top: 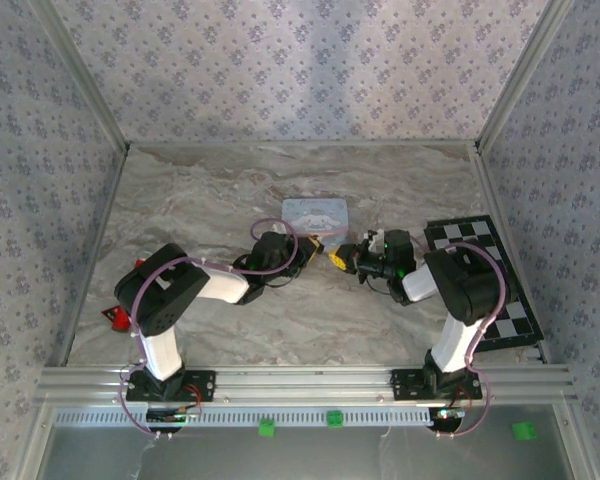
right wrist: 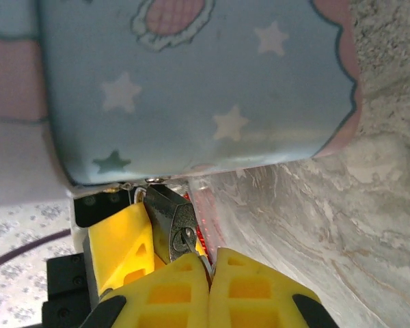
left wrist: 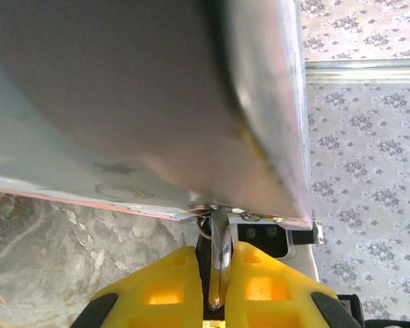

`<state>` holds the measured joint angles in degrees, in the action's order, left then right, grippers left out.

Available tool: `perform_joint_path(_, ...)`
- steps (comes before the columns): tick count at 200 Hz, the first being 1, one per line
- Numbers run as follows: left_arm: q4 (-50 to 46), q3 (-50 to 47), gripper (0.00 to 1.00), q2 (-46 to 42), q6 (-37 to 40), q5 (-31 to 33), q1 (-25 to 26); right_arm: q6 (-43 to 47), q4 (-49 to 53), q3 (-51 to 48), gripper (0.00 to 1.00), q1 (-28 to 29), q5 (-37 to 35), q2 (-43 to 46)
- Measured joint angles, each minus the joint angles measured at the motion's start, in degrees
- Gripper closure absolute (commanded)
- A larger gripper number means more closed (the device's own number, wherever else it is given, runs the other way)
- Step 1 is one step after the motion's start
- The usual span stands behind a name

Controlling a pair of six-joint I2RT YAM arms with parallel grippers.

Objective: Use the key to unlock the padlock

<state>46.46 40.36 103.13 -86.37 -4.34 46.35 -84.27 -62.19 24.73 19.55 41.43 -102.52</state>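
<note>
Cartoon tin: lid closed, contents hidden.
Padlock: at the tin's edge, pinched by left gripper.
Right gripper: fingers pressed together at the padlock's keyhole.

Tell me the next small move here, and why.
Probably a slight roll of the right end effector to turn the key. Its yellow fingers are pinched shut at the keyhole of the small dark metal padlock, which sits at the edge of the pale blue star-printed tin box and is clamped by the left end effector. The key is hidden, so its seating is uncertain.
</note>
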Motion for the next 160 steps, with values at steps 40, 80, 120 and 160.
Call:
perform_joint_path(40,0.1,0.0,1.00,0.2,-0.8,0.9,0.0,-3.0,-10.4,-0.9,1.00,0.0,-0.2,-5.0)
perform_joint_path(80,1.6,0.0,1.00,0.1,-1.5,1.3,0.0,-2.9,-12.7,-1.0,1.00,-0.2,-0.5,-5.0)
perform_joint_path(120,1.7,0.0,1.00,-0.2,-1.8,2.1,0.0,-2.7,-13.3,-1.0,1.00,0.7,-1.9,-5.0)
perform_joint_path(160,1.7,0.0,1.00,-0.3,-1.8,2.1,0.0,-2.2,-13.7,-1.0,1.00,0.7,-2.0,-5.0)
